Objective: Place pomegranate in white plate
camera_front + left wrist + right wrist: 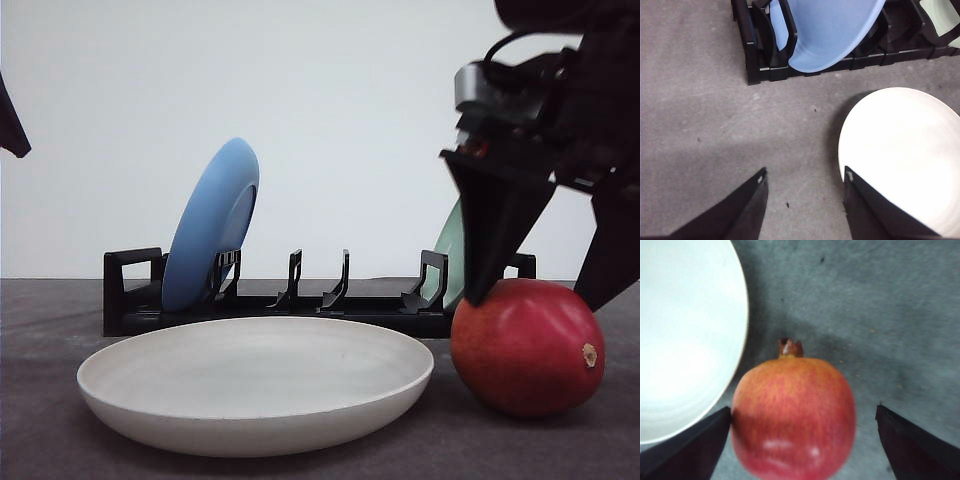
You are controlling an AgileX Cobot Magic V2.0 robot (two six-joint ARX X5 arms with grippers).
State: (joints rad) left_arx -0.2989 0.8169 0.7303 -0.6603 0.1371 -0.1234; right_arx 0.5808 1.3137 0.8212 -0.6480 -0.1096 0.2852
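The pomegranate (527,347) is smooth, rounded and red, its tan nub pointing away from the white plate (255,385). It rests on the grey desk (60,440) just beside the plate's rim. The right claw (540,290) straddles it, spread wide, one finger touching the fruit's side.

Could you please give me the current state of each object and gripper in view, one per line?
pomegranate: resting on the table beside the white plate, not lifted.
white plate: flat on the table, nothing in it.
blue plate: standing tilted in the rack.
pale green plate: standing in the rack, mostly hidden.
black dish rack: on the table behind the white plate.
right gripper: open, straddling the pomegranate.
left gripper: open, holding nothing.
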